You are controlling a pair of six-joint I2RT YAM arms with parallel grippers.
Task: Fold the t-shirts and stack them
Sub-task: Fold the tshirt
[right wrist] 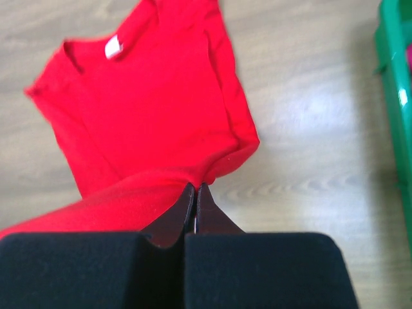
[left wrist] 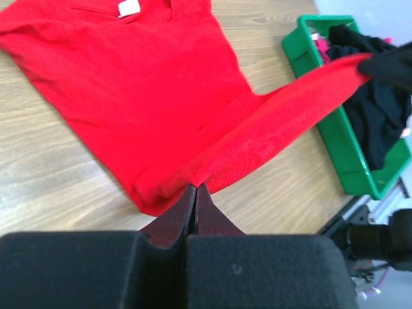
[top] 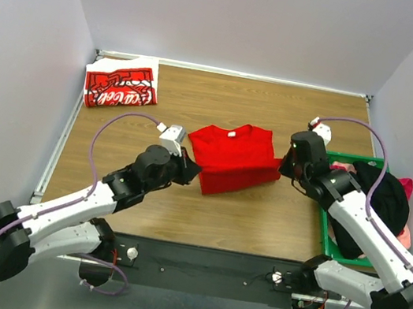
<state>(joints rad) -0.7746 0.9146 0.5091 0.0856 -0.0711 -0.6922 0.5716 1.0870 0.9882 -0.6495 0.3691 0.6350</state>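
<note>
The plain red t-shirt (top: 232,156) lies in the middle of the table, its bottom part lifted and folded up. My left gripper (top: 188,169) is shut on its near left hem corner (left wrist: 193,175). My right gripper (top: 284,167) is shut on its right hem corner (right wrist: 199,177). The hem stretches taut between the two grippers. The collar with a white label (left wrist: 129,8) points away from me. The white t-shirt with a red print and white script lettering (top: 121,85) lies folded at the far left corner.
A green crate (top: 338,226) holding black and pink clothes stands at the right edge, under my right arm. It also shows in the left wrist view (left wrist: 351,164). White walls enclose the table on three sides.
</note>
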